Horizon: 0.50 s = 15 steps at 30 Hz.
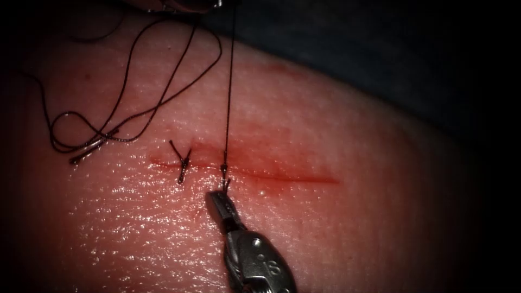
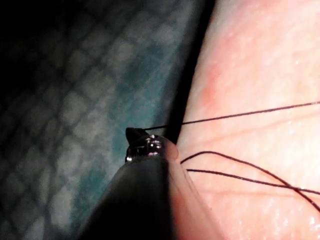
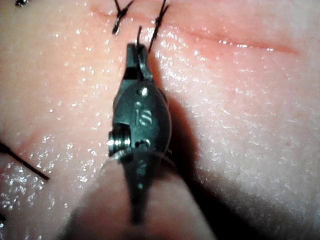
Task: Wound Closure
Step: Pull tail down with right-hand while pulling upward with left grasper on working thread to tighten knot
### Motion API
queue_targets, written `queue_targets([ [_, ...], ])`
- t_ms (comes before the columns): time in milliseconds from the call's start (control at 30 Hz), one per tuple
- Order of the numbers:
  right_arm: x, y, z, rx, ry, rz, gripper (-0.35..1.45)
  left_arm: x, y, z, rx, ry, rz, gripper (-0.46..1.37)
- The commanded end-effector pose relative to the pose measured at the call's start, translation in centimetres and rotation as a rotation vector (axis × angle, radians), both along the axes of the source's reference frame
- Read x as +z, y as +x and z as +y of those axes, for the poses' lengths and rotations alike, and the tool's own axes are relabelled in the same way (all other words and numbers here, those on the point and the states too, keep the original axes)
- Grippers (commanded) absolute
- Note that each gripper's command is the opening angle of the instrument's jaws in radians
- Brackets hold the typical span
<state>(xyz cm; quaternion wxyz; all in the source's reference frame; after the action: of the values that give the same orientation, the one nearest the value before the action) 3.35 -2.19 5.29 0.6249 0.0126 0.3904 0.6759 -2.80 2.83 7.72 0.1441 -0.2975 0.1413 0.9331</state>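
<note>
- The right tool (image 1: 218, 202) has its jaws closed on a short thread end (image 1: 226, 184) just near of the cut (image 1: 282, 176).
- The left tool (image 2: 142, 145) at the far edge grips the taut thread (image 1: 230, 81).
- A tied stitch (image 1: 183, 160) sits further left, and the needle (image 1: 87, 152) lies on the tissue (image 1: 325, 228), far left of the cut.

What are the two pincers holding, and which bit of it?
The right pincer pinches the short thread end just below the cut. The left pincer grips the long thread, stretched straight up from the cut. Neither holds a needle.
</note>
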Motion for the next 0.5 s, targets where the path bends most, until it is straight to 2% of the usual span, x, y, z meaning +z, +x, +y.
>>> queue_targets([
  [33, -0.02, 0.0, -0.02, -0.008, 0.011, -0.007, -0.35, 0.04, 0.0, 0.0, 0.0, 0.0, 0.003, -0.35],
  [267, -0.03, 0.05, -0.21, -0.036, 0.035, -0.016, -0.35, 0.22, 0.03, -0.04, 0.0, -0.009, 0.009, -0.35],
  [500, -0.04, 0.06, -0.29, -0.065, 0.037, -0.026, -0.35, 0.25, 0.06, -0.05, -0.003, -0.009, 0.015, -0.35],
])
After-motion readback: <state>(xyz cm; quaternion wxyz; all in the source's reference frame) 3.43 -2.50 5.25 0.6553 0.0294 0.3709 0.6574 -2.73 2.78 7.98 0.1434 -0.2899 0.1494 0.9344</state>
